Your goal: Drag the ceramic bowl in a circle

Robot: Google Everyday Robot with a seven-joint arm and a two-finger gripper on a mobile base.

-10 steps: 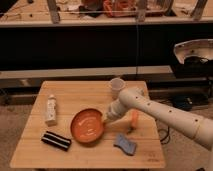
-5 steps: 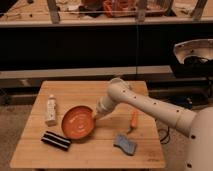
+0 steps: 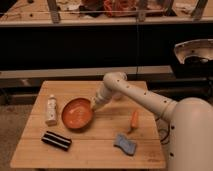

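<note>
Right at the tip of the tool (image 3: pixel 95 105), on its camera-left side, sits the bowl (image 3: pixel 77 114): wide, shallow, orange-red and glossy, resting flat on the wooden surface (image 3: pixel 100 147). The tool is closed narrow and meets the bowl's near rim; it seems to be pinching that rim, though the contact itself is too small to make out for certain.

Being ceramic, the bowl is probably stiff, fairly heavy and breakable, and its glaze looks slippery. The rim is the sensible place to hold it, because a thin lip suits two fingers and the weight can stay on the wood while the bowl slides. Lifting or tilting it would risk a slip or a chip.

Beyond the bowl, on the far side from the tool, one white bottle (image 3: pixel 50 109) stands just beside it. One black bar (image 3: pixel 56 140) lies below and further to that side. On the tool's other side, well apart, are one small carrot (image 3: pixel 134 119) and one blue sponge (image 3: pixel 125 144). That makes six things on one surface, counting a cup behind the arm, with one arm (image 3: pixel 142 99) carrying one tool.
</note>
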